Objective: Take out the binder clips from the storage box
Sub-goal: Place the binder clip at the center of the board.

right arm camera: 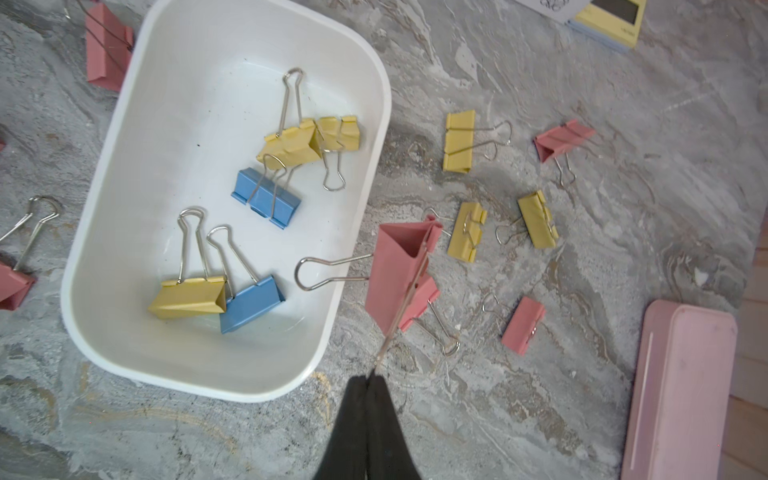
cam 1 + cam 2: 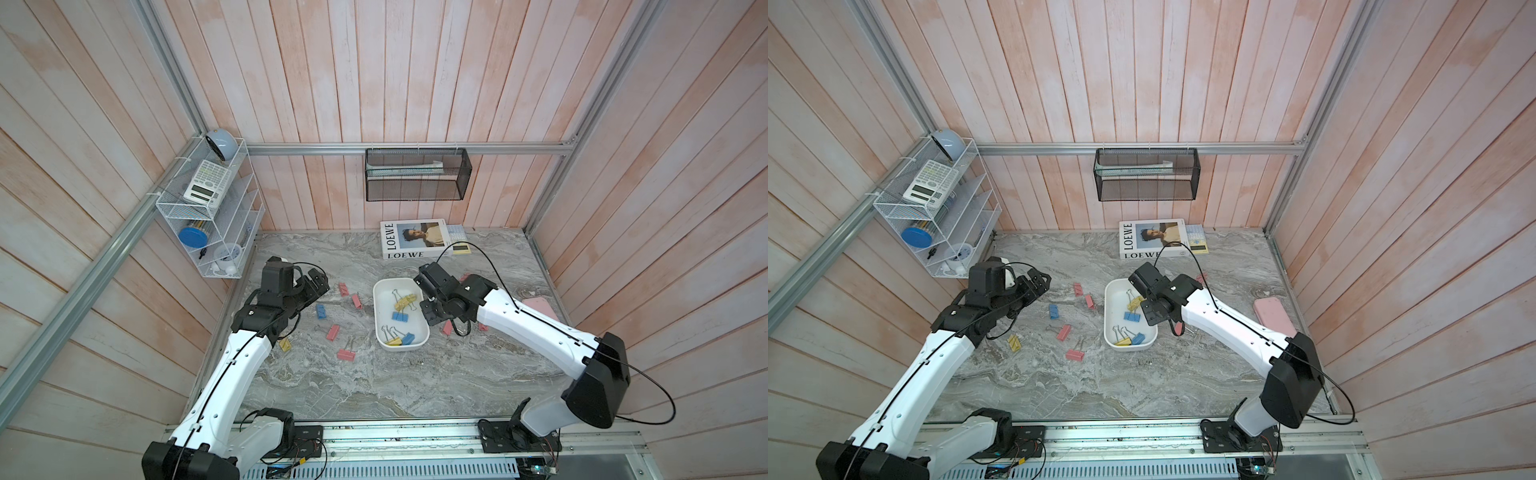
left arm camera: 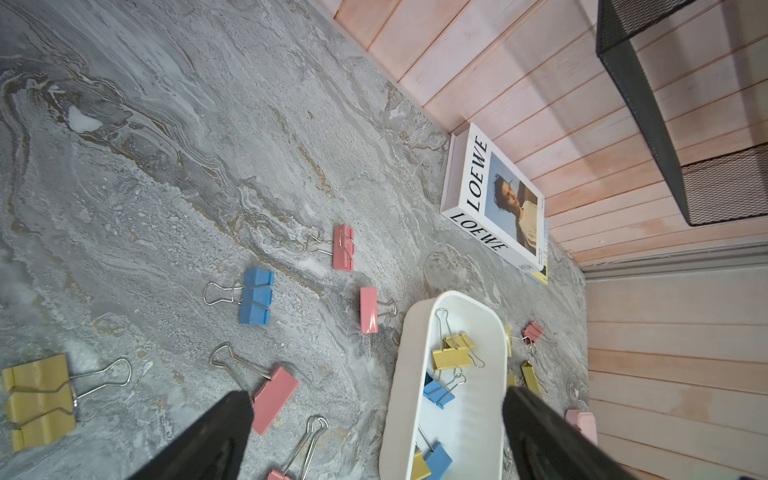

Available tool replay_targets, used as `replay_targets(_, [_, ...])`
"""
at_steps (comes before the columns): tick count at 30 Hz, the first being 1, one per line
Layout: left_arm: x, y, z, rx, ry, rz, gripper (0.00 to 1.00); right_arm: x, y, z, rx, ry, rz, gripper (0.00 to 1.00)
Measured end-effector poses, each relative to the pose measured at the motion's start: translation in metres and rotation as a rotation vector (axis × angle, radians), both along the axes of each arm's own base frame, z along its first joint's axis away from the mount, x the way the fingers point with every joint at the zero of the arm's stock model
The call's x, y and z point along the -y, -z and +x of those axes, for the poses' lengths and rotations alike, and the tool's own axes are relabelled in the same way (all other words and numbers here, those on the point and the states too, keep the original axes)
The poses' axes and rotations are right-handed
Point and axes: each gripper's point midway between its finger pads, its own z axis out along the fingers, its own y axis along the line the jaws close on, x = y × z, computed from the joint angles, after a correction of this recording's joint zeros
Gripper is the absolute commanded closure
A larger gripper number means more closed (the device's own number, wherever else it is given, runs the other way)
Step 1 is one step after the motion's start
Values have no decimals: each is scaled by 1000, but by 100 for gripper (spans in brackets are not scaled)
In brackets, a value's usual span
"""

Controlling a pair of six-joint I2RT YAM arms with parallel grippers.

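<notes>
Pink binder clip (image 1: 395, 274) is gripped by the right jaws beside the storage box (image 1: 232, 386); left jaws are spread wide open.

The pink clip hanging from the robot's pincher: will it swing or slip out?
Probably swings a bit: the pink clip hangs from one thin wire handle pinched in the shut right gripper, and such handles pivot. It might slip, since smooth wire gives little to grip. It looks small and light, so a drop seems harmless.
</notes>
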Motion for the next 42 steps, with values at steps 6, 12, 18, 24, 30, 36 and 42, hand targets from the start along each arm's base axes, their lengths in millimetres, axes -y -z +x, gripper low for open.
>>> replay_targets(6, [7, -4, -5, 9, 57, -7, 0, 50, 43, -49, -134, 187, -60, 100])
replay_targets(12, [15, -9, -10, 20, 101, -24, 0, 77, 67, -88, -242, 316, -72, 100])
replay_targets(18, [26, -9, -13, 15, 147, -42, 1, 75, 71, -100, -298, 345, -40, 99])
replay_targets(24, [38, -2, -18, -2, 178, -40, 3, 74, 92, -104, -380, 332, -112, 90])
replay_targets(30, [62, 10, -23, -42, 210, -24, 11, 75, 95, -96, -403, 308, -123, 44])
replay_targets(36, [96, 40, -27, -128, 268, 27, 24, 66, 67, -68, -318, 275, -32, 28])
replay_targets(42, [144, 62, -16, -185, 378, 103, 35, 77, 25, -40, -155, 313, 113, 2])
